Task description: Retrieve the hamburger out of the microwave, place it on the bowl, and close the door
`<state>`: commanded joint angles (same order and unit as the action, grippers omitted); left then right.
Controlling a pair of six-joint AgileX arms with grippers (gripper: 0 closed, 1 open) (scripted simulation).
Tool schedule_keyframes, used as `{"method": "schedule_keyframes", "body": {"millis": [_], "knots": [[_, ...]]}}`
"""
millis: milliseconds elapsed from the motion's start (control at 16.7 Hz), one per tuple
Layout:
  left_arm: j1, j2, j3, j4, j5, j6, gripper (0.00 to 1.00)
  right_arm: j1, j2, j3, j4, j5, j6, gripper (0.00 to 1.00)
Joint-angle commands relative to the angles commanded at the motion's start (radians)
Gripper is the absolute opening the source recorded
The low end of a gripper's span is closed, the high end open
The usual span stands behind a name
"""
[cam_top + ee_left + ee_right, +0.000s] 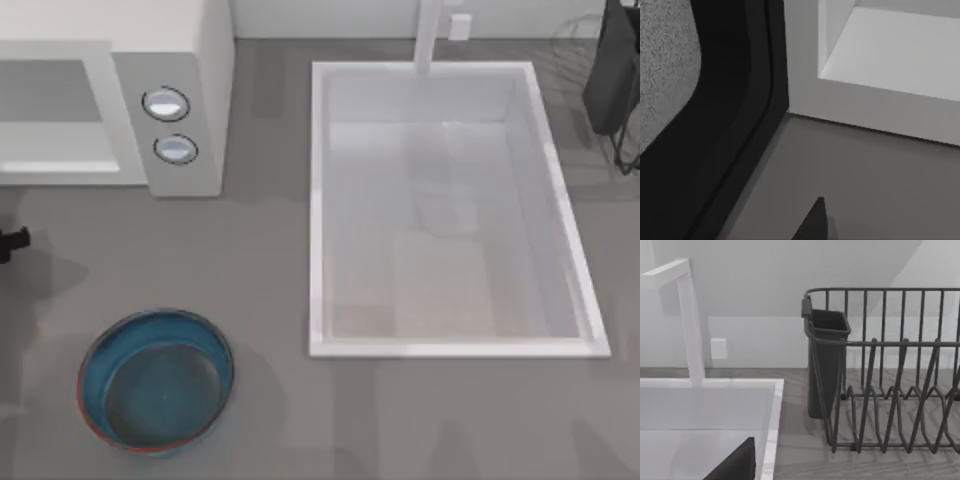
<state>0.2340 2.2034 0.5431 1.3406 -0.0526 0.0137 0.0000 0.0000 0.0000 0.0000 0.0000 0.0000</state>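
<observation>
Hamburger not visible — judged inside cavity of large boxy white microwave [170,70] at table's top left, two silver-rimmed knobs [166,104] on side panel. Round deep blue-glazed bowl [156,380], reddish-brown rim, waits empty near front, ready to receive. Left gripper [12,243] at left edge by microwave front — grip state cannot tell. White rectangular sink [450,78] and dark wire dish rack [890,370] to right.

Microwave [170,60] cut off by the top view's left and upper edges; cavity interior only partly seen, contents not determinable. Left hand [12,243]: a dark sliver at the top view's left edge, finger state unclear. Dish rack [612,70] cropped at the upper right corner. Right wrist view: rack [890,375] runs off the frame's side
</observation>
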Motion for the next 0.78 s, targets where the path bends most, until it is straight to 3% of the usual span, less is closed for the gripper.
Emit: {"method": "schedule_keyframes", "body": {"millis": [300,780], "knots": [[0.035,-0.071,-0.192,0.148,0.033,0.011,0.00,0.000,0.000,0.000,0.000,0.000,0.000,1.00],[0.031,-0.104,-0.189,0.120,0.032,0.012,0.00,0.000,0.000,0.000,0.000,0.000,0.000,1.00]]}}
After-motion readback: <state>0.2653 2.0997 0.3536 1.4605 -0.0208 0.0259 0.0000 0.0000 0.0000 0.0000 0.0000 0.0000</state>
